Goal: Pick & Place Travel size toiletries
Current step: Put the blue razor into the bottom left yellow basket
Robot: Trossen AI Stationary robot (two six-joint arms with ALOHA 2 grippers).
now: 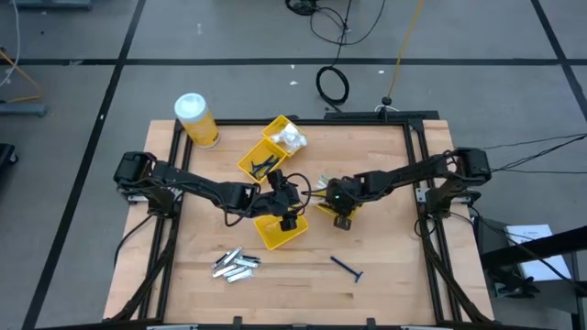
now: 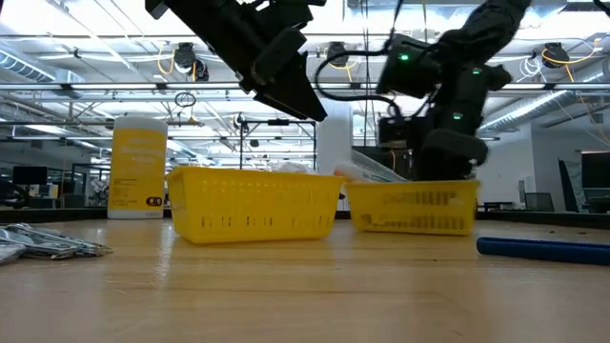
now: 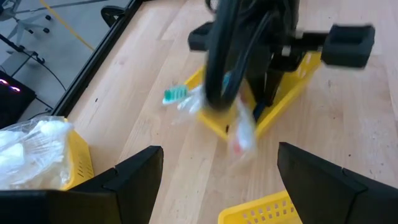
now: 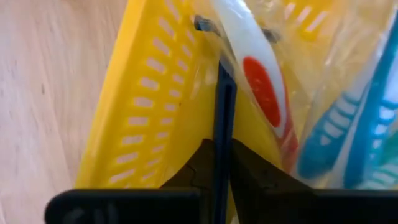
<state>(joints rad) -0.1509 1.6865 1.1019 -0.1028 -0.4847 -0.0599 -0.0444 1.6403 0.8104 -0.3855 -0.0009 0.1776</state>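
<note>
A dark-blue razor stick (image 4: 224, 118) is clamped between the shut fingers of the right gripper (image 4: 217, 163) right at the wall of a yellow tray (image 4: 149, 112) full of wrapped toothbrushes (image 4: 264, 87), probably so it can be lifted out, since it looks like it's in the wrong bin. The left gripper (image 3: 217, 180) is held just above the table with fingers spread wide, nothing in it. More toiletries are left on the wooden table (image 1: 385, 284): silver nail clippers and another blue razor (image 1: 347, 268), with open warehouse-type space behind.

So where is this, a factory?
Probably a robot lab or workshop: a high ceiling with bare pipes and lamps, cables on the grey floor, and a wooden table in a black frame.
</note>
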